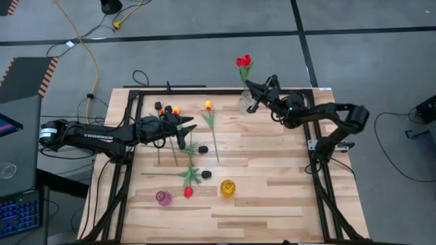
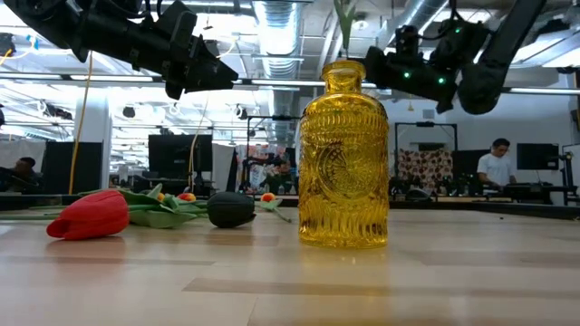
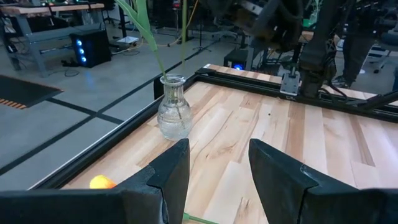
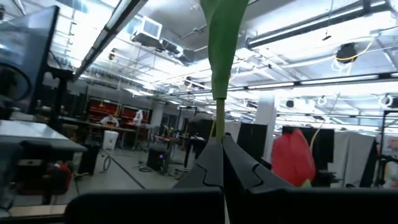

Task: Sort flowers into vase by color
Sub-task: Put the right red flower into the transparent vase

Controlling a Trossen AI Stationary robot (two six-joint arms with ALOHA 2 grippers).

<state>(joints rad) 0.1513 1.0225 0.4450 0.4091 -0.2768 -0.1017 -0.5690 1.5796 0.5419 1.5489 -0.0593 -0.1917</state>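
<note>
Right gripper (image 1: pixel 250 87), jaws clenched on the red tulip's (image 1: pixel 243 61) stem over the clear vase (image 1: pixel 246 102) at one o'clock; a tilt could tip it. Left jaws released.

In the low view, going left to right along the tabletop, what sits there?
Red tulip head lying on its side → green leaves behind it → black tulip head → yellow glass vase, standing upright and nearest the camera.
</note>
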